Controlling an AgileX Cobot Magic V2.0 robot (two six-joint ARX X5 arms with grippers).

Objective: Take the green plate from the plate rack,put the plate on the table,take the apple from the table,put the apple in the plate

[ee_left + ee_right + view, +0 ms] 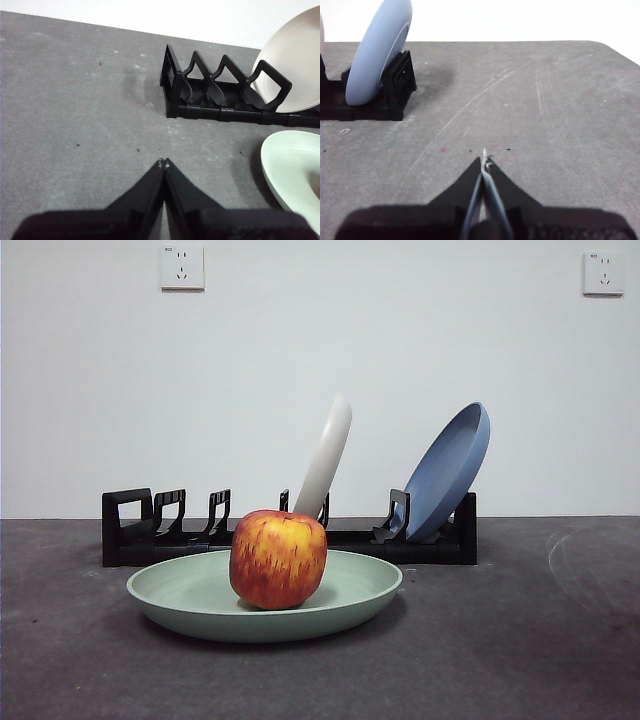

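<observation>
Both arms are being held clear of the work, out of the front view entirely. The left claw is being kept closed, its jaws meeting tip to tip above bare bench, with nothing between them. The right claw is likewise being kept closed and empty over the bench, near the end of the rack where the blue plate is leaning.

In the front view the apple is sitting upright in the green plate, roughly at its middle, and the plate is lying flat on the bench just in front of the rack. A white plate and the blue plate are standing tilted in the rack's slots.

The left wrist view is showing only an edge of the green plate, the rack's looped end with free slots, and the white plate; just a sliver of the apple is being shown there, at the right edge. The right wrist view is showing neither apple nor green plate. Two wall sockets are being seen only from the front.
</observation>
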